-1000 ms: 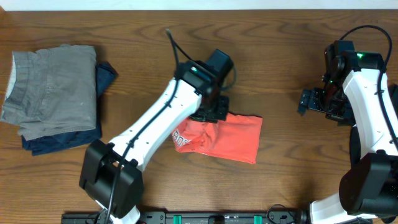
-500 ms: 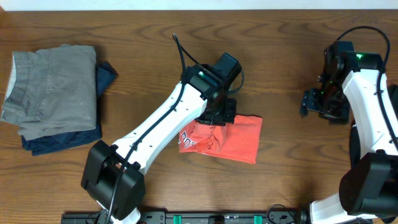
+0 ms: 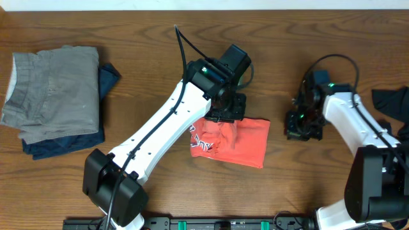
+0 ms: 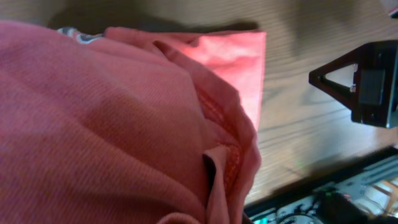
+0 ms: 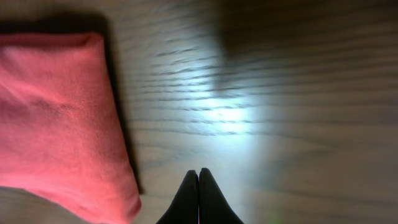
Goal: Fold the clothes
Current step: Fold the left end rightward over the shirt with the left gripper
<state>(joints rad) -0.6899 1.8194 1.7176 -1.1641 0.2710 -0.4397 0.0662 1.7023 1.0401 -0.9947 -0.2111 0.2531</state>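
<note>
Left gripper [image 3: 225, 114] stays clamped on the bunched upper edge of the coral-red T-shirt [image 3: 246, 144], which lies just below it on the table [image 3: 287, 51], its printed end drawn further toward the right arm than a second ago. Right gripper [image 5: 198, 177], wide then, now has its fingers pressed together on nothing just beside the shirt's far edge, having swung in and uncovered a black garment [image 3: 391, 99] behind it. Well off on the left gripper's other side lies a folded grey garment [image 3: 54, 89] on a dark blue one [image 3: 107, 78].

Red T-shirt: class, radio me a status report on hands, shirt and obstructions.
Left hand shut on red T-shirt. Right hand shut, empty, over table beside it. Nothing blocking.
</note>
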